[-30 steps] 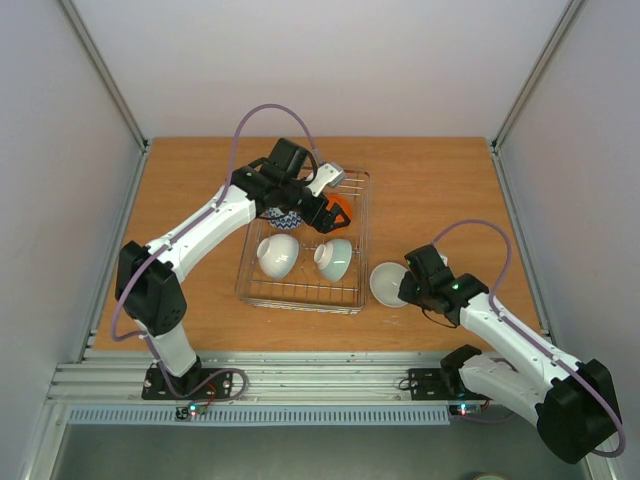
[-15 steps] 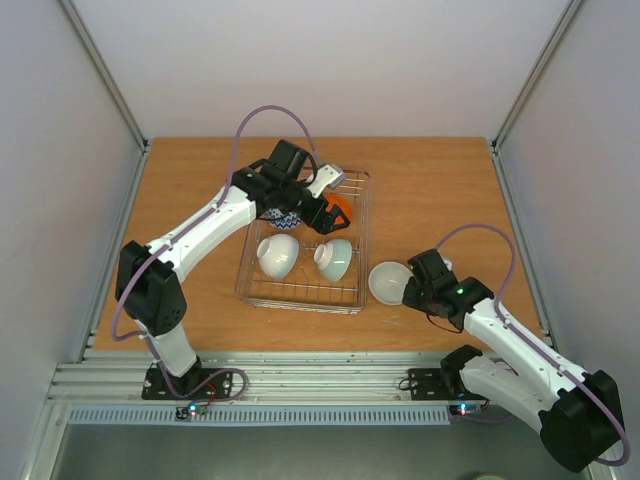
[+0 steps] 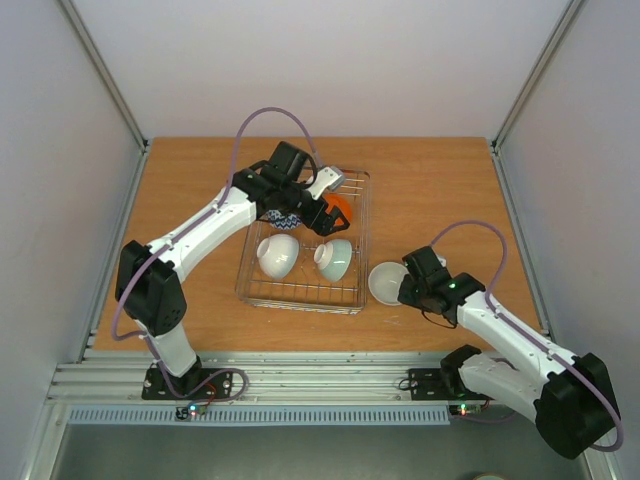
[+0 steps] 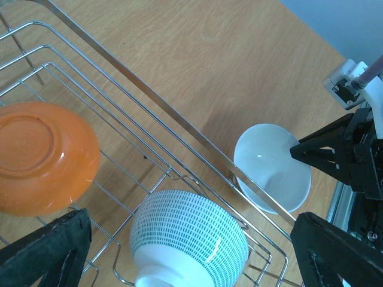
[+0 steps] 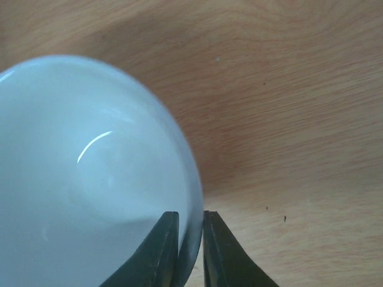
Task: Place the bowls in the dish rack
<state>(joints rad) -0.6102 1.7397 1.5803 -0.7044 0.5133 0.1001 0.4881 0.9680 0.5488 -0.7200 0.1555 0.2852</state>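
item one, dish rack [image 3: 300,290]: silver wire, centre of the overhead frame, on the wooden counter [image 3: 195,180]. in it we count:
- an orange bowl [image 4: 42,155], foot up, toward the rack's upper right
- a white bowl [image 3: 278,255] and a teal-dashed bowl [image 4: 188,236], tipped among the prongs in the lower row
- a blue-patterned bowl [image 3: 280,214], half hidden under the left arm [image 3: 205,232]

item two, plain white bowl [image 5: 84,173]: outside the rack, just right of its lower right corner, inside facing up. we cannot tell whether it rests on the counter.

item three, right hand [image 5: 190,239]: pinching that bowl's rim, one finger inside and one outside.

item four, left hand [image 4: 188,221]: above the rack's upper part, fingers spread wide, holding nothing.
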